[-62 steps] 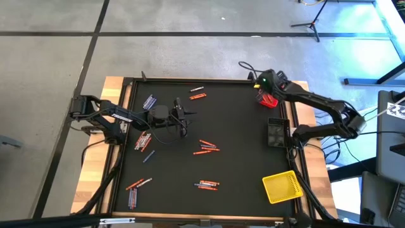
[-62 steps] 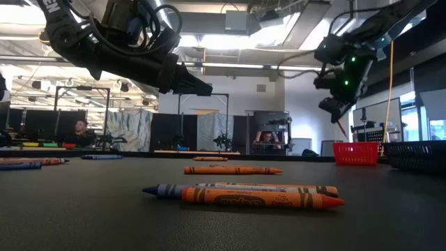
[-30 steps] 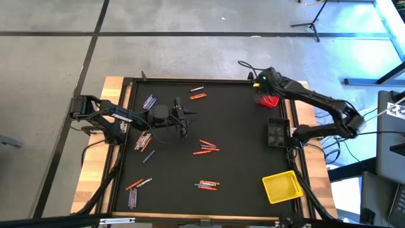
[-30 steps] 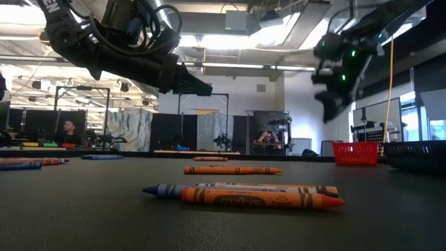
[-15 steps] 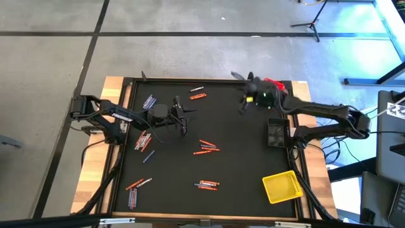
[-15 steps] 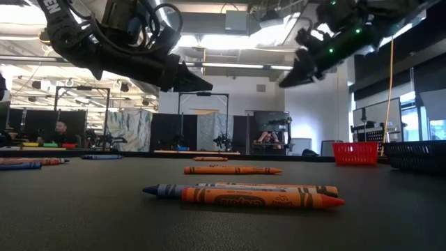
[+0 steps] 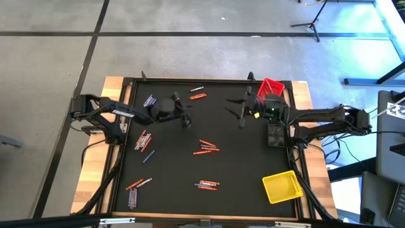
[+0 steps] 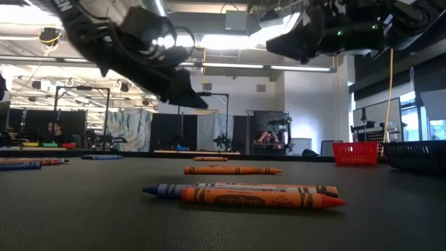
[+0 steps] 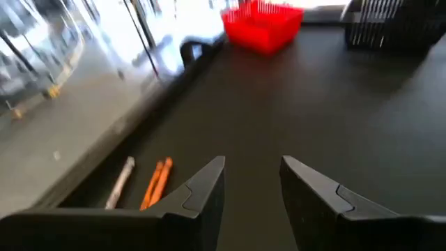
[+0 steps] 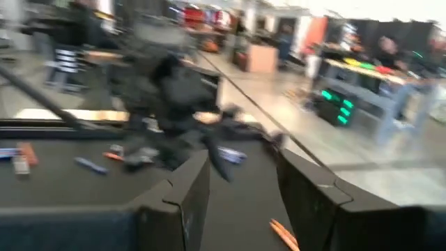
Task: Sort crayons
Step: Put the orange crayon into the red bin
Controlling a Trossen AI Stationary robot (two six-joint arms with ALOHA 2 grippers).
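Crayons lie in small groups on the black mat: red-orange ones at the middle, others far, left and near. In the low view a blue and an orange crayon lie side by side in front. My left gripper hangs open above the mat's far left part, with nothing between its fingers; two orange crayons lie ahead of it. My right gripper hangs open above the far middle, pointing toward the left arm, nothing between its fingers.
A red bin stands at the far right corner, a dark bin at the right edge and a yellow bin near right. A raised frame borders the mat. People sit in the room behind.
My right gripper has swung away from above the red bin toward the table's left, turning until it points level across the mat at the left arm. My left gripper has tipped its fingers downward and shifted a little. The left stays open; the right has opened, letting go of a crayon over the red bin. No crayon on the mat has moved.
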